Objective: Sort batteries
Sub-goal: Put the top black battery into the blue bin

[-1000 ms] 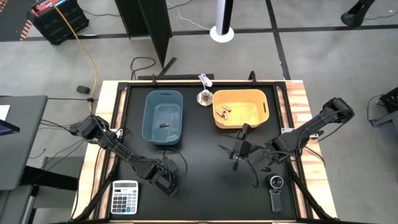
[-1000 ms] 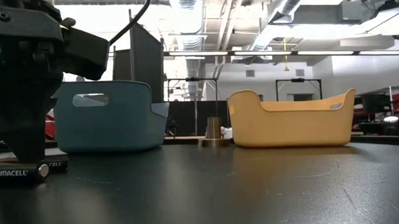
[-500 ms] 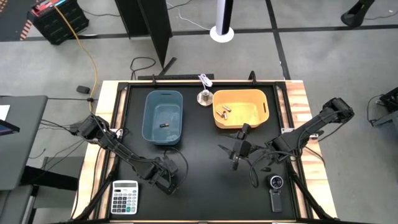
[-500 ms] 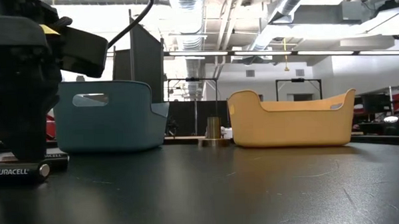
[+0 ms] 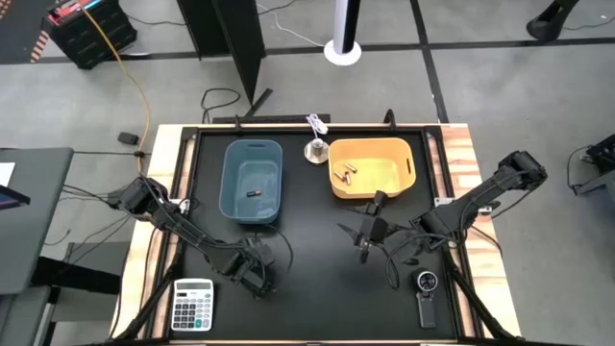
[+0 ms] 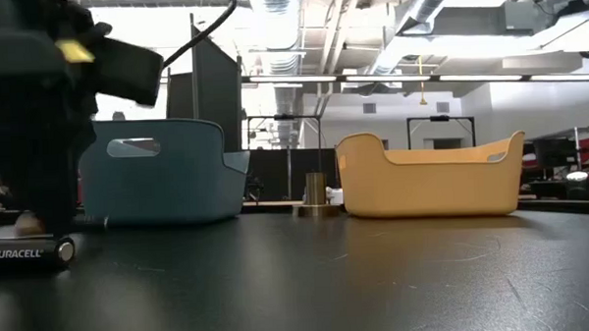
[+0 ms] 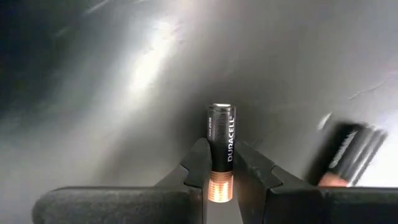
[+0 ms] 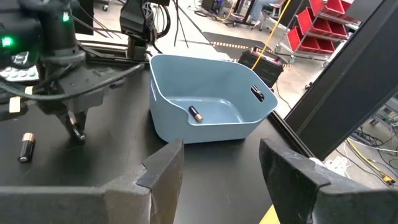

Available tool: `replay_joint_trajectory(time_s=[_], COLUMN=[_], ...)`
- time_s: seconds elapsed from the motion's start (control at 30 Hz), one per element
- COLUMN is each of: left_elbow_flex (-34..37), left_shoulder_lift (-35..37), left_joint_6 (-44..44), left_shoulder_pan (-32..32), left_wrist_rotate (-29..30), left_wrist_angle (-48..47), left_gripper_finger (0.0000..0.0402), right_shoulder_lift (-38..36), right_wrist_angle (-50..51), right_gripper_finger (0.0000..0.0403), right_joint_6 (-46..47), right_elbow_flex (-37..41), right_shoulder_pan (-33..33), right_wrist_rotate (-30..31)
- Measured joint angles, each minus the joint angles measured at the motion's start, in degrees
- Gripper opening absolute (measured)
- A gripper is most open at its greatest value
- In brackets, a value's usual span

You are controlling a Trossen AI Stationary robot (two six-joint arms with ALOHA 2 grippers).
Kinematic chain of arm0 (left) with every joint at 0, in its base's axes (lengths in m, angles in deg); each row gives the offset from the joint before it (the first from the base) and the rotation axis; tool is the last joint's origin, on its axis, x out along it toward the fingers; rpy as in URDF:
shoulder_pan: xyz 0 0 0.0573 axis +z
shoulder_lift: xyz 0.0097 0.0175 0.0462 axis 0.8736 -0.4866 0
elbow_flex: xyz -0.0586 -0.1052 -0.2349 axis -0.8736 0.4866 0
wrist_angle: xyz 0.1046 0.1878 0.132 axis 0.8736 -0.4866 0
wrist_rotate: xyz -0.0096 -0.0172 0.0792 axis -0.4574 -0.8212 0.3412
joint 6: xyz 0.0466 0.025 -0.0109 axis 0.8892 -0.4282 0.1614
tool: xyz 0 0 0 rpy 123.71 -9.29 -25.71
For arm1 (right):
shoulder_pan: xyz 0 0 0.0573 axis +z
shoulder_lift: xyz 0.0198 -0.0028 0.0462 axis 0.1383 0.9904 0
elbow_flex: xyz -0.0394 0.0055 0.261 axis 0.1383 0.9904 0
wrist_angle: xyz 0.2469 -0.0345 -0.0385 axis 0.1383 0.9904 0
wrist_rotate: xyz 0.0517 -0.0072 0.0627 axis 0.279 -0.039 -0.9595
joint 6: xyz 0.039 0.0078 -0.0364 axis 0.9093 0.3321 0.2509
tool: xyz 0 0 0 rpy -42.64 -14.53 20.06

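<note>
1. The left gripper (image 5: 252, 281) is low over the black table (image 5: 307, 288), near the front left, just beside the calculator (image 5: 193, 304).
2. Its fingers (image 7: 198, 163) are closed narrowly on a black and copper battery (image 7: 221, 149), pinching it near the copper end.
3. In the left wrist view this held battery runs lengthwise between the two fingers, its long axis in line with them; the copper end sits back toward the wrist and the flat silver end points away, out past the fingertips.
4. A second battery (image 6: 27, 253) lies flat on the table close by the left gripper, its long axis level with the surface and running across the low view, metal end cap toward the picture's right.
5. The right wrist view shows that loose battery (image 8: 25, 147) on the tabletop beside the left gripper's tips, apart from the blue bin (image 8: 208, 99).
6. The blue bin (image 5: 253, 180) sits at the back left of the table and holds one dark battery (image 5: 254, 193) on its floor, lying crosswise.
7. The yellow bin (image 5: 372, 167) stands to its right, with a few small batteries (image 5: 346, 174) gathered near its left wall.
8. The right gripper (image 5: 365, 231) hangs above the table in front of the yellow bin, its fingers (image 8: 163, 171) spread wide and holding nothing.
</note>
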Motion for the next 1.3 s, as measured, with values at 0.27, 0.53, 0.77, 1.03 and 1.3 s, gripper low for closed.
replay_joint_trajectory(time_s=[0.27,0.53,0.77,1.03,1.3], left_elbow_flex=[-5.1,-13.42,-15.67,-15.71,-15.71], left_shoulder_lift=[2.92,8.99,13.13,14.02,14.02], left_joint_6=[3.63,7.47,9.28,21.97,29.13], left_shoulder_pan=[-0.11,0.38,6.31,16.51,21.51], left_wrist_rotate=[-0.33,8.86,18.48,17.42,16.43], left_wrist_angle=[-5.56,-16.49,-29.59,-33.79,-33.85], left_gripper_finger=[0.0042,0.0042,0.0041,0.0041,0.0092], right_shoulder_lift=[0.0,0.0,0.0,0.0,0.0], right_wrist_angle=[0.01,0.01,-0.01,-0.03,-0.03], right_gripper_finger=[0.0226,0.0226,0.0226,0.0226,0.0226], right_joint_6=[0.01,0.0,0.01,0.01,0.0], right_elbow_flex=[0.0,0.0,0.0,0.0,0.0], right_shoulder_pan=[0.0,0.0,0.0,0.0,0.0], right_wrist_rotate=[0.0,0.0,0.0,0.0,0.0])
